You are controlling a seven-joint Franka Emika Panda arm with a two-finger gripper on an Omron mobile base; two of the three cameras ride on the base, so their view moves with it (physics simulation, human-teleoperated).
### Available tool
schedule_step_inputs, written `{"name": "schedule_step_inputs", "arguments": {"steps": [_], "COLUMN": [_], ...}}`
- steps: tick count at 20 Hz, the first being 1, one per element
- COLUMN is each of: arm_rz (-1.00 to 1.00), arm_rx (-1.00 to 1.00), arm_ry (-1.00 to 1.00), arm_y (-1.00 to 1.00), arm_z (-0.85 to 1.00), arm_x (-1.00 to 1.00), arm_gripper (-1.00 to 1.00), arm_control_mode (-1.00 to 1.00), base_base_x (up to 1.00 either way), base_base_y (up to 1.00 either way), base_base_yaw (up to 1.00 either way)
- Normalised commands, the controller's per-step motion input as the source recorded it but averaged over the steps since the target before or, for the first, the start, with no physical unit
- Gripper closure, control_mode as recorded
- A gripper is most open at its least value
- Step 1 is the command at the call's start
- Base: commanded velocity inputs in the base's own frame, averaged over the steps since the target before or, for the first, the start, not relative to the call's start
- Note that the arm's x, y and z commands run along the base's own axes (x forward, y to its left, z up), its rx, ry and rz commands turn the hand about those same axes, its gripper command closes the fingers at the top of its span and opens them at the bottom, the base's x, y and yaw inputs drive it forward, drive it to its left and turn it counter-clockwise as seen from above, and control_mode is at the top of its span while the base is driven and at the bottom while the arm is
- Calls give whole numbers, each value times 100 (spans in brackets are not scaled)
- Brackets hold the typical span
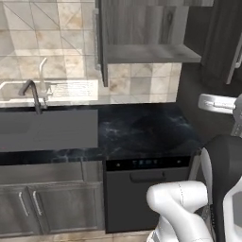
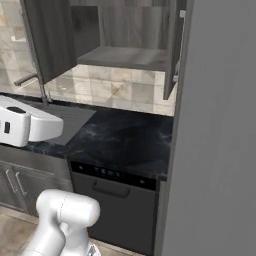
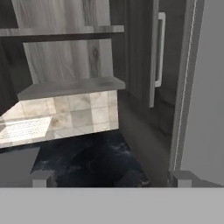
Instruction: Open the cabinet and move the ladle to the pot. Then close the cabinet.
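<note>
The cabinet (image 1: 151, 53) hangs above the black counter with both doors swung open. Its bottom shelf (image 3: 72, 87) and the shelf above it look bare. In the hand view the right door (image 3: 140, 52) stands edge-on with its long silver handle (image 3: 159, 48) facing me. My gripper (image 3: 111, 178) is open, its two grey fingertips (image 3: 41, 178) set wide apart with nothing between them, below and in front of the cabinet. The same open cabinet (image 2: 125, 55) appears in the right base view. The ladle and the pot are out of view.
A black marble counter (image 1: 142, 132) runs under the cabinet, with a sink (image 1: 47, 127) and a dark faucet (image 1: 32, 94) to its left. A dark dishwasher (image 1: 146, 189) sits below. A tall grey panel (image 2: 220, 125) walls off the right side.
</note>
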Motion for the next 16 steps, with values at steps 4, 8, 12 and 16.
{"name": "schedule_step_inputs", "arguments": {"steps": [4, 8, 12, 16], "arm_rz": [0, 0, 0, 0], "arm_rx": [0, 0, 0, 0], "arm_ry": [0, 0, 0, 0], "arm_y": [0, 0, 0, 0], "arm_z": [0, 0, 0, 0], "arm_x": [0, 0, 0, 0], "arm_gripper": [-100, -100, -100, -100], "arm_control_mode": [100, 100, 100, 100], "base_base_x": [4, 1, 6, 18], "base_base_y": [9, 6, 20, 71], "base_base_yaw": [-20, -28, -23, -4]}}
